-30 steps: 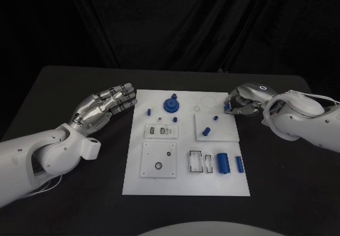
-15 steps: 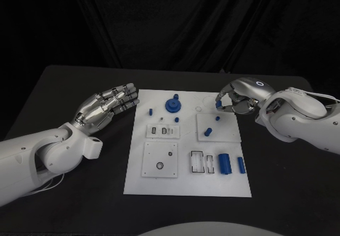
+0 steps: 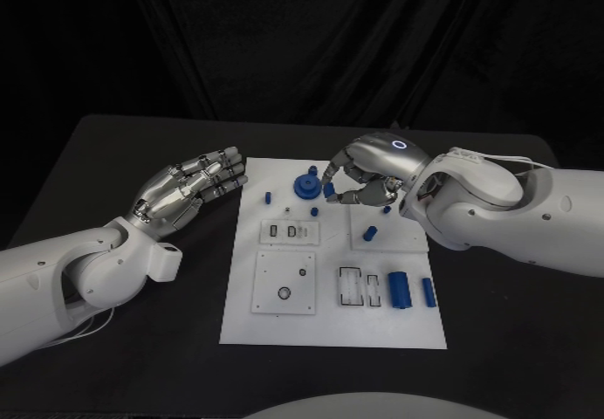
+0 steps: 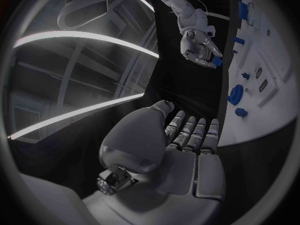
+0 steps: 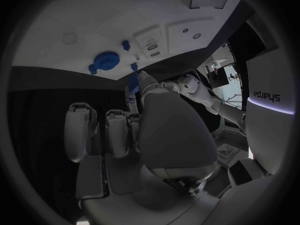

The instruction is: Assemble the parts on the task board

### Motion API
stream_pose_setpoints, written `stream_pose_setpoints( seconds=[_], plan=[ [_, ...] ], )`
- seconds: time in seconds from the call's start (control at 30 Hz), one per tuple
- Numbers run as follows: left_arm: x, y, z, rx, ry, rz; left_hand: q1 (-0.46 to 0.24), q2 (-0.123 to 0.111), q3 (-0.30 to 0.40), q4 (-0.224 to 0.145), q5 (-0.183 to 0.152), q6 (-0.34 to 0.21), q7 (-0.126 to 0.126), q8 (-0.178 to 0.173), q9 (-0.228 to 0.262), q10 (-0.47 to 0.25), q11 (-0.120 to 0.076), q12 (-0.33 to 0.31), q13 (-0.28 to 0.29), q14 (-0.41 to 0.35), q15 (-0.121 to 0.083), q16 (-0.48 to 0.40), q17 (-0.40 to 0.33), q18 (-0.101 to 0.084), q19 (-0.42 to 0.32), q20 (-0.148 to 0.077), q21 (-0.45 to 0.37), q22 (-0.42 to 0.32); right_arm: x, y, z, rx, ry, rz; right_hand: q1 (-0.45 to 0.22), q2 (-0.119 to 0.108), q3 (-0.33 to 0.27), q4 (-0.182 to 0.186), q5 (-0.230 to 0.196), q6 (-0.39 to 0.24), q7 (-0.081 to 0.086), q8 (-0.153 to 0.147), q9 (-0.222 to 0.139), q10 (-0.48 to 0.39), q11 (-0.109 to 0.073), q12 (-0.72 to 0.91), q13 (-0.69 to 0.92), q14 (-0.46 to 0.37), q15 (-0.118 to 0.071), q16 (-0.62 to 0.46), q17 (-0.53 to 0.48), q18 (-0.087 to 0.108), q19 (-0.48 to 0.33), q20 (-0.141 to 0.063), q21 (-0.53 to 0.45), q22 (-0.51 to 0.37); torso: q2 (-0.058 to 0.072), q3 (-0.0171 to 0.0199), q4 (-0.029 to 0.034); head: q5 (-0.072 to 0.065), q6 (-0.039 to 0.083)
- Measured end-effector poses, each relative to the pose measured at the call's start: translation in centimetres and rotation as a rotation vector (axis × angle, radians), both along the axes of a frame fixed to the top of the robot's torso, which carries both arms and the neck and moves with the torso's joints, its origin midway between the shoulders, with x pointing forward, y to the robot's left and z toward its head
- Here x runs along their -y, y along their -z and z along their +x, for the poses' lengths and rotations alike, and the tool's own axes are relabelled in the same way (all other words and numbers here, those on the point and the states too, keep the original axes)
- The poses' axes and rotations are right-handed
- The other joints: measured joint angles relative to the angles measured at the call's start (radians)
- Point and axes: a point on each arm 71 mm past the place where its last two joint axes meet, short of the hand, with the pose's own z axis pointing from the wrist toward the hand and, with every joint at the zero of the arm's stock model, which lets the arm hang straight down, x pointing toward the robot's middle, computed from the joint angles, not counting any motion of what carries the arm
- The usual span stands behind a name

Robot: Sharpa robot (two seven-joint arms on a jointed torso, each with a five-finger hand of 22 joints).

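Note:
The white task board (image 3: 330, 332) lies in the middle of the black table. My right hand (image 3: 372, 168) hovers over its far edge and pinches a small blue part (image 3: 330, 188) just right of the round blue gear-like part (image 3: 306, 186). The left wrist view shows that hand (image 4: 199, 45) with the blue part (image 4: 216, 61) at its fingertips. My left hand (image 3: 188, 188) is beside the board's left edge, fingers spread, holding nothing. Small blue pegs (image 3: 267, 198) stand near the gear. Two blue cylinders (image 3: 398, 290) lie at the board's near right.
A small raised white plate (image 3: 393, 236) on the board carries a blue peg (image 3: 369, 233). Slotted white blocks (image 3: 284, 231) and a square plate (image 3: 282, 284) sit lower on the board. Bare black table (image 3: 139, 349) runs along both sides.
My right hand has swung left from the board's far right corner to over its far edge beside the gear, carrying the small blue part. The left hand has stayed put.

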Motion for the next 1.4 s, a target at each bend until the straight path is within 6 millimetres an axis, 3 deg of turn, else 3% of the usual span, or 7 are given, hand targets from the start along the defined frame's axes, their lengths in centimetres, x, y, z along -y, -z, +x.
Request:
stream_pose_setpoints(
  seconds=[0.1, 0.47, 0.97, 1.3, 1.37, 1.4],
  plan=[
    [0.0, 0.0, 0.0, 0.000, -0.001, 0.000, 0.000, 0.000, 0.000, 0.000, 0.000, 0.000, 0.000, 0.000, 0.000, 0.000, 0.000, 0.000, 0.000, 0.000, 0.000, 0.000, 0.000, 0.000, 0.000, 0.000, 0.000, 0.000, -1.2, 0.6, 0.0, -0.016, -0.024, -0.012, -0.004, 0.004, 0.000, 0.000, 0.000, 0.000, 0.000, 0.000, 0.000, 0.000, 0.000, 0.000, 0.000, 0.000, 0.000, -0.001, 0.000, 0.016, 0.000, 0.000, -0.002, 0.000, 0.000, -0.0003, -0.0003, 0.004, 0.001],
    [0.2, 0.0, 0.1, 0.000, 0.003, 0.000, 0.000, 0.000, 0.003, 0.003, 0.000, 0.000, 0.000, 0.000, 0.000, 0.000, 0.000, 0.000, 0.000, 0.000, 0.000, 0.000, 0.001, 0.000, 0.000, 0.000, 0.000, -0.001, -3.8, 3.1, -0.1, -0.094, -0.037, -0.080, -0.004, 0.003, -0.007, -0.001, 0.009, -0.004, -0.004, 0.011, 0.000, 0.000, 0.000, 0.000, 0.000, 0.000, 0.000, -0.020, 0.000, 0.016, -0.014, -0.007, -0.035, 0.000, 0.000, -0.0010, -0.0016, 0.007, 0.002],
    [0.5, 0.1, 0.1, -0.002, 0.010, -0.002, 0.000, 0.000, 0.003, 0.003, 0.000, 0.000, 0.000, 0.000, 0.000, 0.000, 0.000, 0.000, 0.000, 0.000, 0.000, 0.000, 0.001, 0.000, 0.000, 0.000, 0.000, -0.001, -4.1, 4.2, 0.1, -0.129, 0.012, -0.139, -0.004, 0.004, -0.007, -0.001, 0.013, -0.006, -0.006, 0.016, 0.000, 0.000, 0.000, 0.000, 0.000, 0.000, 0.000, -0.024, 0.000, 0.016, -0.021, -0.007, -0.045, 0.000, -0.001, -0.0026, -0.0010, 0.000, -0.009],
    [0.5, 0.2, 0.1, -0.003, 0.013, -0.004, 0.000, 0.000, 0.010, 0.001, 0.000, 0.000, 0.000, 0.000, 0.000, -0.004, 0.004, 0.000, 0.000, 0.000, 0.000, 0.000, 0.000, 0.000, 0.000, 0.000, 0.000, -0.001, -4.1, 4.8, 0.2, -0.146, 0.026, -0.157, -0.010, 0.009, -0.010, -0.005, 0.013, -0.011, -0.011, 0.017, 0.000, 0.000, 0.000, -0.001, 0.001, 0.000, 0.000, -0.032, 0.000, 0.016, -0.027, -0.006, -0.058, 0.000, 0.001, 0.0002, -0.0031, 0.005, -0.015],
    [0.5, 0.2, 0.1, -0.003, 0.013, -0.004, 0.000, 0.000, 0.010, 0.001, 0.000, 0.000, 0.000, 0.000, 0.000, -0.004, 0.004, 0.000, 0.000, 0.000, 0.000, 0.000, 0.000, 0.000, 0.000, 0.000, 0.000, -0.001, -4.1, 4.9, 0.2, -0.148, 0.026, -0.159, -0.012, 0.011, -0.013, -0.007, 0.013, -0.015, -0.014, 0.017, 0.000, 0.000, 0.000, -0.007, 0.001, 0.000, 0.000, -0.037, 0.000, 0.018, -0.032, -0.004, -0.066, 0.000, 0.002, 0.0008, -0.0029, 0.004, -0.016],
    [0.5, 0.2, 0.1, -0.003, 0.013, -0.004, 0.000, 0.000, 0.010, 0.001, 0.000, 0.000, 0.000, 0.000, 0.000, -0.004, 0.004, 0.000, 0.000, 0.000, 0.000, 0.000, 0.000, 0.000, 0.000, 0.000, 0.000, -0.001, -4.1, 4.9, 0.2, -0.148, 0.026, -0.160, -0.013, 0.011, -0.013, -0.007, 0.013, -0.015, -0.014, 0.017, 0.000, 0.000, 0.000, -0.007, 0.001, 0.000, 0.000, -0.038, 0.000, 0.032, -0.033, -0.003, -0.068, 0.000, 0.002, 0.0009, -0.0026, 0.003, -0.017]
  ],
)
